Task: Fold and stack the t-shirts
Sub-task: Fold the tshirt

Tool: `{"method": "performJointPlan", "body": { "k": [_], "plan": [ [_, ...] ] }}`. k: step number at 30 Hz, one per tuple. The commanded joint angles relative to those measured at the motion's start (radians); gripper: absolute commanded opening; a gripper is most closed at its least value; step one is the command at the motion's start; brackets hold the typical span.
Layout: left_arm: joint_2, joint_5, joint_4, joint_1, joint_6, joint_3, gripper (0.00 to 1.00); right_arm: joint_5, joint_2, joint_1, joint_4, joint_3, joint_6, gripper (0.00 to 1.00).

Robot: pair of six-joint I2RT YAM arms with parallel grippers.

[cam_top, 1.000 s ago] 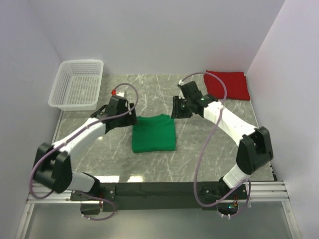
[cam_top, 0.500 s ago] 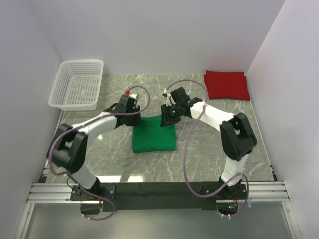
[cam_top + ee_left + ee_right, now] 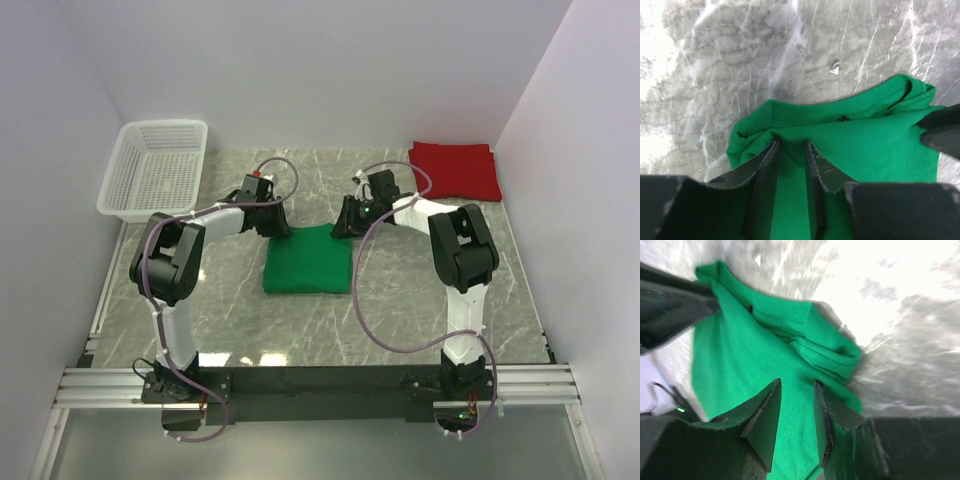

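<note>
Two shirts lie on the grey marbled table (image 3: 400,300). The green shirt (image 3: 308,265) is folded into a rough rectangle near the middle of the top view. The red shirt (image 3: 455,170), also folded flat, rests in the upper right, close to the back wall and well apart from the green one. A white mesh basket (image 3: 165,124) stands in the upper left.

Both arms reach in to the upper edge of the green shirt. The left gripper (image 3: 279,226) is at that edge's left corner and the right gripper (image 3: 341,226) is at its right corner, so the two face each other across the cloth.

In the left wrist view the left gripper's fingers (image 3: 764,164) stand nearly together at the bottom centre. Green cloth fills the narrow slot between them and gathers up toward the tips, with the jaws part open over the shirt. The collar edge runs across the middle of that frame, and the dark tip of the other gripper pokes in at the right edge.

In the right wrist view the right gripper's fingers (image 3: 765,415) are likewise close together low in the frame, with green cloth showing in the gap. A bunched fold of fabric sits just above them, and bare table fills the upper right.
</note>
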Motion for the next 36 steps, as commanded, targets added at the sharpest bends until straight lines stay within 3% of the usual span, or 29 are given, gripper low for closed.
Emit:
{"method": "performJointPlan", "body": {
  "k": [1, 6, 10, 13, 16, 21, 26, 36],
  "plan": [
    [-0.003, 0.006, -0.003, 0.017, -0.025, -0.018, 0.34, -0.097, -0.017, -0.040, 0.155, -0.040, 0.095, 0.40],
    [-0.134, -0.021, -0.013, 0.041, -0.045, -0.040, 0.39, -0.149, -0.091, -0.062, 0.199, -0.085, 0.146, 0.39],
    [-0.253, -0.019, -0.022, 0.040, -0.069, -0.069, 0.53, -0.191, -0.204, -0.051, 0.242, -0.136, 0.201, 0.39],
    [-0.362, -0.005, -0.008, 0.038, -0.110, -0.138, 0.62, -0.210, -0.279, -0.013, 0.259, -0.191, 0.219, 0.39],
    [-0.467, 0.040, -0.002, 0.031, -0.152, -0.225, 0.63, -0.249, -0.333, 0.048, 0.276, -0.254, 0.235, 0.39],
    [-0.580, 0.095, 0.010, -0.043, -0.210, -0.391, 0.59, -0.267, -0.382, 0.141, 0.353, -0.359, 0.271, 0.39],
    [-0.594, 0.084, 0.056, -0.103, -0.268, -0.529, 0.47, -0.275, -0.307, 0.217, 0.398, -0.372, 0.270, 0.39],
    [-0.511, -0.006, 0.073, -0.083, -0.348, -0.715, 0.22, -0.289, -0.053, 0.169, 0.550, -0.505, 0.278, 0.39]
  ]
}}
